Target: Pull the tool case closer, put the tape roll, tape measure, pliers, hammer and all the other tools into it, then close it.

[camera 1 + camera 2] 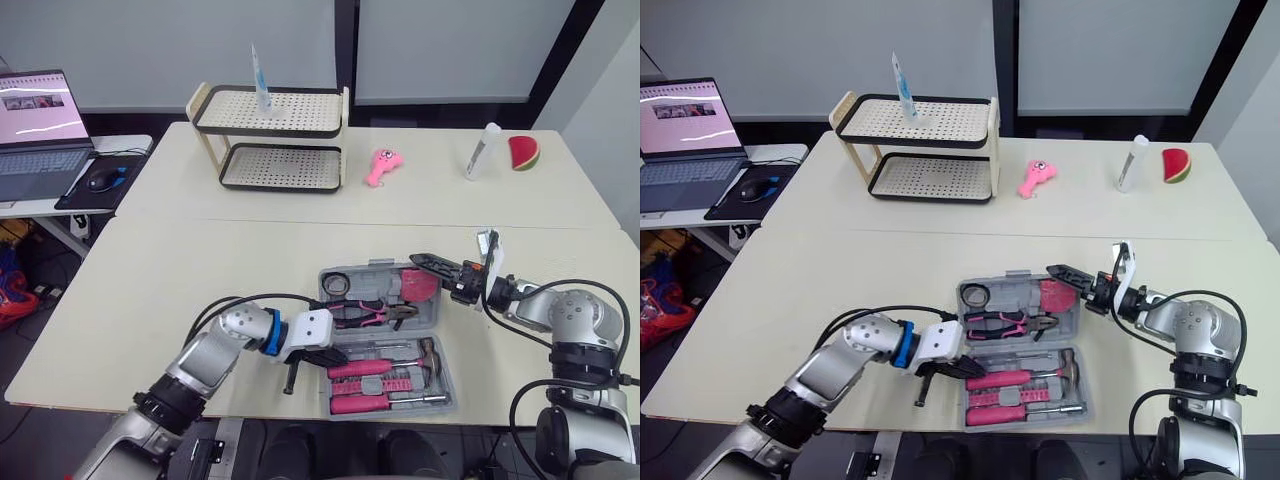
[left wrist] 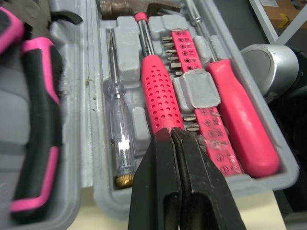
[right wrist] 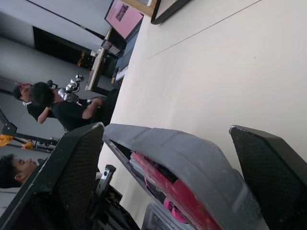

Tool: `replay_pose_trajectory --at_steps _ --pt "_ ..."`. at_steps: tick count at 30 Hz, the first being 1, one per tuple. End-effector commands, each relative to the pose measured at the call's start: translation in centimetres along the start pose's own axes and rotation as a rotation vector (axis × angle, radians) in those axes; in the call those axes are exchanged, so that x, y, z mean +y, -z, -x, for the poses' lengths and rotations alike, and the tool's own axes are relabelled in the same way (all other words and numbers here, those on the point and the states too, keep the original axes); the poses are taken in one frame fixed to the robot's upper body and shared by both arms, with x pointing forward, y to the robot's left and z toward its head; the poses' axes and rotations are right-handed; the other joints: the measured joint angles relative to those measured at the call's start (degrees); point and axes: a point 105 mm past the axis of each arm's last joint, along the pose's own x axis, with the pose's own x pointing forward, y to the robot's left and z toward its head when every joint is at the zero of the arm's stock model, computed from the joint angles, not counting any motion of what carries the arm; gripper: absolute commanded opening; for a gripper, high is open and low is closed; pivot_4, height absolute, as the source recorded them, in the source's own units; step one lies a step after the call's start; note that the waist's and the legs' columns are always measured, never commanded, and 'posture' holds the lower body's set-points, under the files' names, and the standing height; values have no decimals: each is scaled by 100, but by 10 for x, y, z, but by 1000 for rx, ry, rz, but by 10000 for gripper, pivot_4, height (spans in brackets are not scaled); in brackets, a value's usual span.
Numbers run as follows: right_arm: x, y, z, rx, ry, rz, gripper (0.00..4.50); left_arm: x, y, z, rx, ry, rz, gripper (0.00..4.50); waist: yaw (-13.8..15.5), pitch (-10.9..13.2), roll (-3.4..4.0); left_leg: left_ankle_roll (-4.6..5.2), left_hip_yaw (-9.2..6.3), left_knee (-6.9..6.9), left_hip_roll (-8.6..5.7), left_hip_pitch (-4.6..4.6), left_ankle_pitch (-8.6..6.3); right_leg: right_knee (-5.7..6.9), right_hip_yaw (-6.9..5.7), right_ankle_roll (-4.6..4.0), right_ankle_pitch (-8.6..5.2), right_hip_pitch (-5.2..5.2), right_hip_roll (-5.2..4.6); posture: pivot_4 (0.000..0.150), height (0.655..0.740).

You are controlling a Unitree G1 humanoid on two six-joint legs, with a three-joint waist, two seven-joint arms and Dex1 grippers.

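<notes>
While the grey plastic tool case [image 1: 383, 267] lay open and flat near the front edge of the pale tabletop [image 1: 200, 280], somewhat right of the middle, both arms reached in toward it from the front corners. The left arm came up over the front edge with its elbow bent and its forearm low over the tabletop, pointing right at the case's front half. The left tool [image 2: 171, 134] had its two black fingers [image 2: 158, 191] pressed flat together with nothing between them. Their tips sat at the butt end of the hammer with a dotted pink grip [image 2: 158, 91]; whether they touched it could not be told.

The right arm was folded at the elbow by the front right corner, its forearm pointing left at the case's rear right corner. The right tool [image 1: 445, 275] stood wide open, its ribbed fingers [image 3: 72, 172] on either side of the case's grey wall, holding nothing.

The case's rear half held a black tape roll [image 1: 335, 282] in its left corner, a pink tape measure [image 1: 418, 285] at its right end and pink-handled pliers [image 1: 365, 314] below them. Beside the hammer in the front half lay a clear-handled screwdriver [image 2: 117, 124] and a pink-handled screwdriver [image 2: 240, 115].
</notes>
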Motion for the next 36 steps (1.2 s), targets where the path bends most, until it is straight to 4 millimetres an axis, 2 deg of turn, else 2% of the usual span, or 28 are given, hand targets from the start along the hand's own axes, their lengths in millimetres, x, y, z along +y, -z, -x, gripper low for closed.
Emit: replay_pose_trajectory --at_steps 1,4,10,14,16,18,19,22,23,26,28,31,36 --pt "24 -6 2 -8 -74 55 44613 -1 -15 18 -49 -42 -1 0 -1 2 2 0 0 0 0 0 0 0 0 0 0 -1 0 1500 7400" --pt "32 -2 9 26 -81 80 44613 -4 -12 43 -17 -75 41 0 -1 6 5 1 -13 -1 4 -2 0 -1 2 0 0 -4 1 1500 7400" --pt "61 11 35 147 -117 157 44613 -15 20 94 119 -133 143 0 8 23 31 25 -23 -6 1 -1 -14 -2 -1 0 0 -3 1 1500 7400" --pt "89 46 57 349 -176 214 44613 1 38 103 190 -190 94 0 83 32 35 27 -29 -6 -3 -3 -15 -4 -7 0 0 -1 -2 1500 7400" --pt "98 62 65 436 -186 258 44613 10 41 102 194 -201 75 0 109 34 32 28 -33 -6 -3 -6 -16 -6 -11 0 0 0 0 1500 7400" --pt "101 70 70 489 -148 343 44613 21 41 100 198 -213 44 0 129 35 30 28 -30 -3 -6 -9 -16 -7 -7 0 0 -1 -1 1500 7400" --pt "91 68 72 500 -66 435 44613 23 39 96 189 -200 36 0 135 36 28 28 -27 -2 -8 -9 -16 -7 -9 0 0 -1 0 1500 7400" --pt "40 56 82 556 213 761 38809 17 37 78 161 -120 47 0 128 35 21 29 -19 0 -8 -7 -16 -8 -12 0 0 -3 0 1500 7400" --pt "20 53 88 593 293 879 35969 14 38 70 155 -99 55 0 117 37 18 29 -13 1 -8 -6 -16 -10 -11 1 -1 -4 0 1500 7400" --pt "-11 58 100 698 358 1079 25635 12 37 56 150 -66 56 0 63 42 9 27 -8 2 -6 -6 -15 -6 -9 1 -1 -8 2 1500 7400" --pt "-25 67 103 761 339 1150 21416 12 34 47 144 -39 42 0 25 45 5 25 -10 3 -1 -6 -14 -1 -11 1 -1 -9 5 1500 7400" --pt "-38 73 95 794 309 1233 15631 5 31 37 149 25 29 0 -12 46 3 25 -8 4 1 -2 -14 0 -9 1 -1 -7 7 1500 7400" --pt "-42 88 80 865 219 1275 5670 -2 30 22 170 77 3 0 12 47 2 1 -5 4 3 0 0 0 -6 1 -1 -5 9 1500 7400"
